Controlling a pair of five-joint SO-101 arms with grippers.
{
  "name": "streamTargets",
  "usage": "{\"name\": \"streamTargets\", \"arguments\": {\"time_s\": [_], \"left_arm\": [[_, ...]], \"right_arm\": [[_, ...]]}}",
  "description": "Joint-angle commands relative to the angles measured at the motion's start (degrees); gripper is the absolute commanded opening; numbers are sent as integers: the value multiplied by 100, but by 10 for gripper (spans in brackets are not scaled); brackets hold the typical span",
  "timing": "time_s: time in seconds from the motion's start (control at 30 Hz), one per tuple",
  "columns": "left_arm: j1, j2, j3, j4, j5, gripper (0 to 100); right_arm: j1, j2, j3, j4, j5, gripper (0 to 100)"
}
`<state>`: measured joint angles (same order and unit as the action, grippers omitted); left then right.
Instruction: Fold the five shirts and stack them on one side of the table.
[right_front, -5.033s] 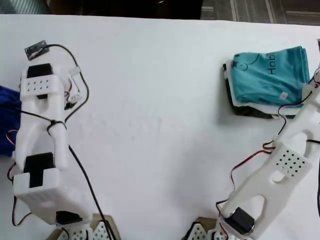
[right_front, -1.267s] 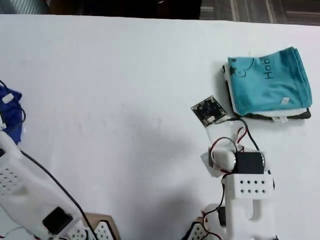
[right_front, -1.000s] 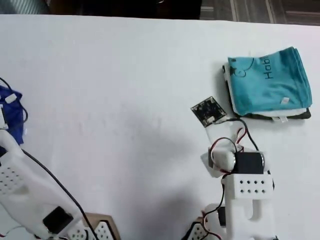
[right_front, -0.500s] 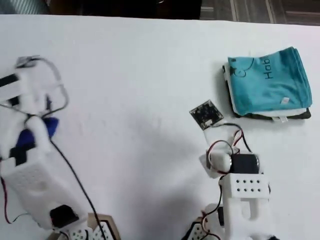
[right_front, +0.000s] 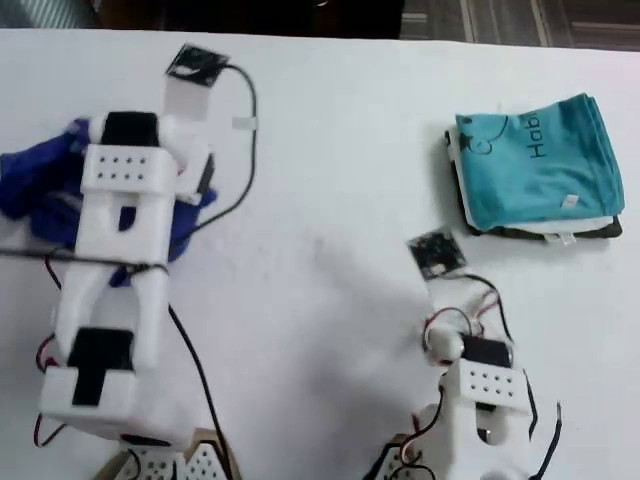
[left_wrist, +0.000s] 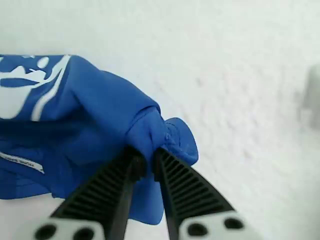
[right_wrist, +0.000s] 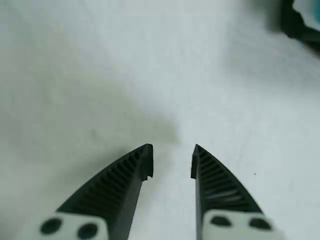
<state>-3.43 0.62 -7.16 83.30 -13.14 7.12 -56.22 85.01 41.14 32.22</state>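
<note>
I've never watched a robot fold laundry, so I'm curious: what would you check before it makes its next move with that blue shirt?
1. Left end effector grips the blue shirt: ok, fabric is pinched between its fingers.
2. Blue shirt lies flat, ready for folding: not ok, it is bunched up.
3. Right end effector free to help: ok, open and holding nothing, over bare table.
4. Folded stack tidy at one side: ok, teal shirt on top.
5. Room to spread the blue shirt: ok, bare surface lies between it and the stack.
6. Number of shirts already stacked: cannot tell.
</note>
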Motion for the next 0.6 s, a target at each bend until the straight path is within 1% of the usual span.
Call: {"name": "streamTargets", "arguments": {"time_s": [0.0, 0.23, 0.33, 0.57], "left_arm": [[492, -809, -75, 44, 44, 28], [1354, -1978, -75, -9, 18, 28], [1618, -2444, -75, -114, 18, 28], [1644, -3147, -75, -774, 44, 28]], "right_arm": [[286, -189, 123, -418, -26, 134], [277, -189, 158, -453, -26, 134], [277, -189, 167, -453, -26, 134], [277, -189, 167, -444, -26, 134]]}}
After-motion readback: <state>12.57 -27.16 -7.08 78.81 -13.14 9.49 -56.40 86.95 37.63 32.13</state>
